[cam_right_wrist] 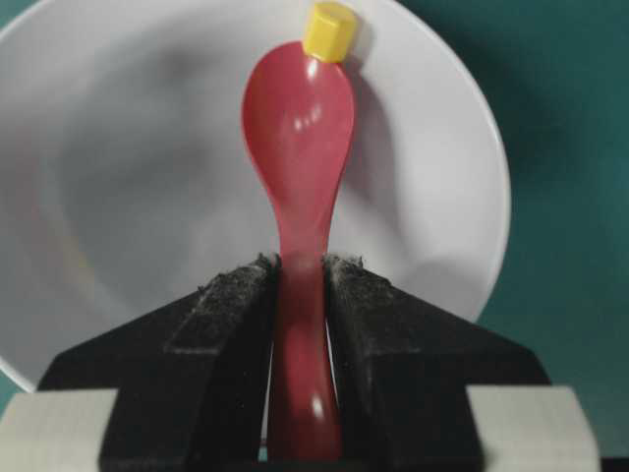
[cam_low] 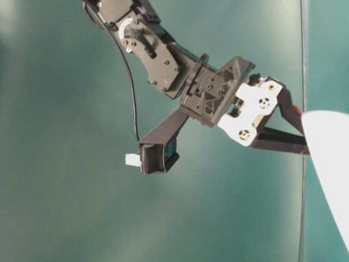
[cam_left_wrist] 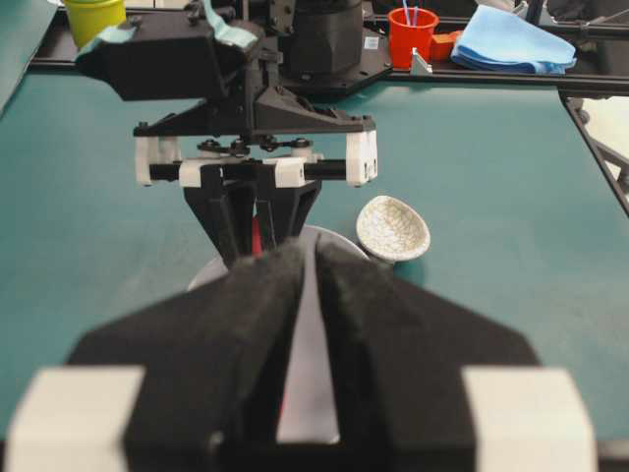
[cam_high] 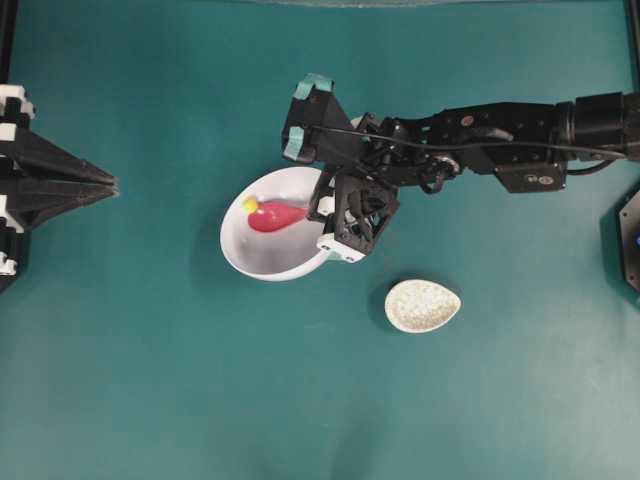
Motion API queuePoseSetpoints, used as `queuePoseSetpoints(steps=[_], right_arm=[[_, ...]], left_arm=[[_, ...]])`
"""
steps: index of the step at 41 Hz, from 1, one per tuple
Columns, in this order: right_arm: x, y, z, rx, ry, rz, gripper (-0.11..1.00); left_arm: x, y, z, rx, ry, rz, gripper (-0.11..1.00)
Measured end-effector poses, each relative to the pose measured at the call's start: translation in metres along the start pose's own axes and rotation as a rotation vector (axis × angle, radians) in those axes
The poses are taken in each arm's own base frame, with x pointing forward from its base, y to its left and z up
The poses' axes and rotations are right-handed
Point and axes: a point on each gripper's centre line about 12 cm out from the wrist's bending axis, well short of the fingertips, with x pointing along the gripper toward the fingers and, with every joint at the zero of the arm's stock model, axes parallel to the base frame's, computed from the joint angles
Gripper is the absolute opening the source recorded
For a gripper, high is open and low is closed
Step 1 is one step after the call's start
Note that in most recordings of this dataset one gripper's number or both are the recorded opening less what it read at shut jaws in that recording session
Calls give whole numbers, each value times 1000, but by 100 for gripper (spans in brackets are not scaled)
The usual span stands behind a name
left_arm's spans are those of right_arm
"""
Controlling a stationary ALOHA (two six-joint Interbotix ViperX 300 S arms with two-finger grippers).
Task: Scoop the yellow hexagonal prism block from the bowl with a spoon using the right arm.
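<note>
The white bowl (cam_high: pixel 240 265) stands mid-table. My right gripper (cam_high: pixel 322 207) reaches over its right rim, shut on the handle of the pink-red spoon (cam_high: pixel 272 216). In the right wrist view the gripper (cam_right_wrist: pixel 300 270) clamps the spoon (cam_right_wrist: pixel 298 128) from both sides, scoop facing up inside the bowl (cam_right_wrist: pixel 128 177). The yellow hexagonal prism block (cam_right_wrist: pixel 329 31) sits at the very tip of the scoop, against the bowl's far wall, and shows as the block (cam_high: pixel 250 205) from overhead. My left gripper (cam_high: pixel 112 185) rests at the table's left edge, shut and holding nothing.
A speckled beige oval spoon rest (cam_high: pixel 422 305) lies on the teal table to the right of and below the bowl. In the left wrist view a yellow cup (cam_left_wrist: pixel 93 15), a red cup (cam_left_wrist: pixel 412 34) and a blue cloth (cam_left_wrist: pixel 516 39) sit beyond the table's far edge.
</note>
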Motion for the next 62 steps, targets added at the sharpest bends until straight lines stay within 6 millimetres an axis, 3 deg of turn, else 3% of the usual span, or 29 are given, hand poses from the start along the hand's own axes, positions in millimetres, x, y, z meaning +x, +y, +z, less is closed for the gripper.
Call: queuePoseSetpoints(steps=[40,48,62], right_arm=[[-2,4,-6,-31,-81,-4,24],[-13,6,0,-45,-107,-1,24],[-22,6,-9,-38,-100,1,24]], left_arm=[[0,0,-1,0,9,0,14],[0,0,-1,0,11,0,14],[0,0,-1,0,12,0,14]])
